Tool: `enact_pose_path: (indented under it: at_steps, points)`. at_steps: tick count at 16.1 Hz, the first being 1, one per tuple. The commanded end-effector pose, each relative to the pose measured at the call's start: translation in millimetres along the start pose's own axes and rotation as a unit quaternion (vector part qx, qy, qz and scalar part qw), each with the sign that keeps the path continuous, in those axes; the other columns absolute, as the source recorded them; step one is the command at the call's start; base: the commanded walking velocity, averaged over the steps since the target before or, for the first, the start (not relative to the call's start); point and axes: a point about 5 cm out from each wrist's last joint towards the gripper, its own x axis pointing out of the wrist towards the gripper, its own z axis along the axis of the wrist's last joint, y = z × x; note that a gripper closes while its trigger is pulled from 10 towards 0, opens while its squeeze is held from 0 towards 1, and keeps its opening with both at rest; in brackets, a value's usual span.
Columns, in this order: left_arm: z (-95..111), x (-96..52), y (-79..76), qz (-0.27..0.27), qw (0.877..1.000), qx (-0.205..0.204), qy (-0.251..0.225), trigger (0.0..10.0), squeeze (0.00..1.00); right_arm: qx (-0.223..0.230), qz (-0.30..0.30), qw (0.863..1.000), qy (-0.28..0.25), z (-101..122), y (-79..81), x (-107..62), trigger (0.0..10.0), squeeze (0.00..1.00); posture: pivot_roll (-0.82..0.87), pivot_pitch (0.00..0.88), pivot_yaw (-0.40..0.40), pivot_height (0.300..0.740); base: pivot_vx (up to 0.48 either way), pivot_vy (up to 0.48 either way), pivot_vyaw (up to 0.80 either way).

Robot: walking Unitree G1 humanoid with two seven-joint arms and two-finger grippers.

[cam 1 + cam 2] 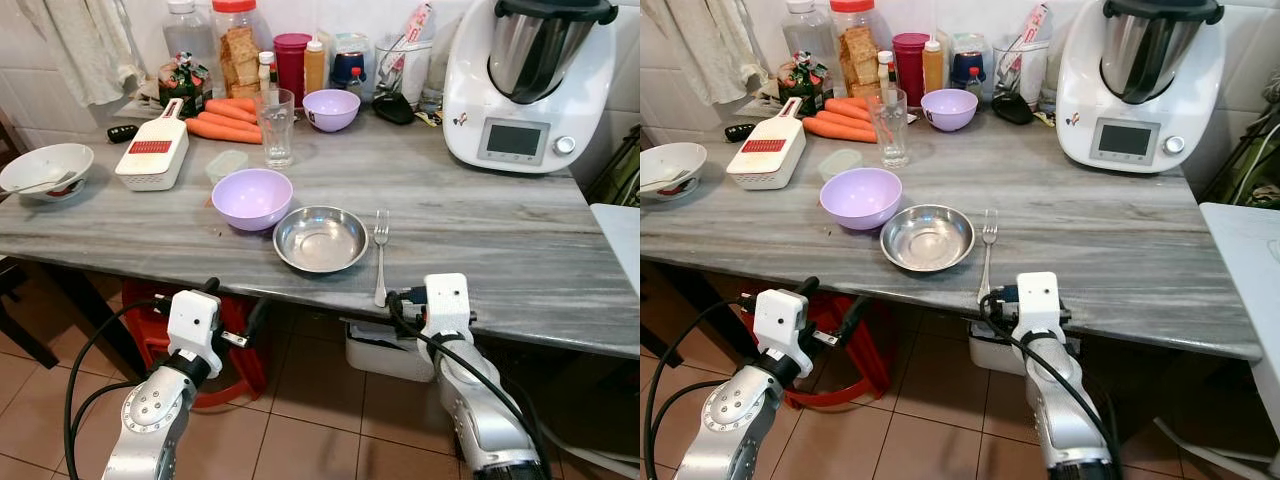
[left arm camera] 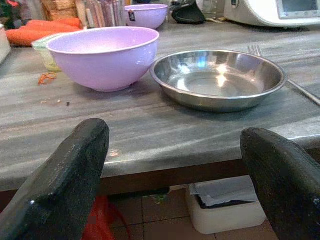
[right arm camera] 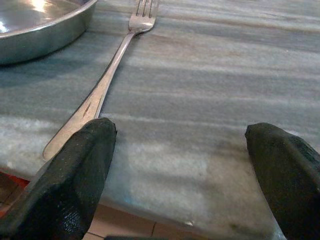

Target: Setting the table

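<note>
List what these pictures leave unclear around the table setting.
- White bowl, left eye view: cut off by the picture's left edge; its contents are too small to tell.
- Drinking glass, left eye view: too clear to tell whether it holds water.

Fork (image 3: 107, 75) handle tip beside left finger of right claw (image 3: 180, 175).

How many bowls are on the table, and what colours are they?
Purple bowls: 2, a big one and a small one
Silver metal bowl: 1
White bowl: 1
Total: 4 bowls
</note>
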Motion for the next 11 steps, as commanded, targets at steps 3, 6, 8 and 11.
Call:
enact_pose_path:
  at_steps: [3,6,8,11]
  points:
    - [1,-2.0,-1.9,-0.014,1.000,0.000,0.001,10.0,0.00,-0.001,0.019,1.000,0.006,0,9.6,6.3,10.0,1.00,0.04,0.000,0.014,0.740,0.000,0.000,0.00]
    - [1,-2.6,-2.7,-0.018,1.000,-0.002,0.001,10.0,0.00,0.001,0.020,1.000,0.000,2,10.0,5.6,10.0,1.00,0.04,0.000,0.015,0.740,0.000,0.000,0.00]
    - [1,-3.0,-2.3,-0.018,1.000,-0.001,0.001,10.0,0.00,0.005,0.016,1.000,-0.008,3,8.3,0.9,10.0,1.00,0.04,0.000,0.012,0.740,0.000,0.000,0.00]
    - [6,-1.7,-1.7,-0.022,1.000,-0.006,-0.009,10.0,0.00,0.006,0.006,0.999,-0.035,7,1.9,-12.2,10.0,1.00,0.04,0.000,0.012,0.740,0.000,0.000,0.00]
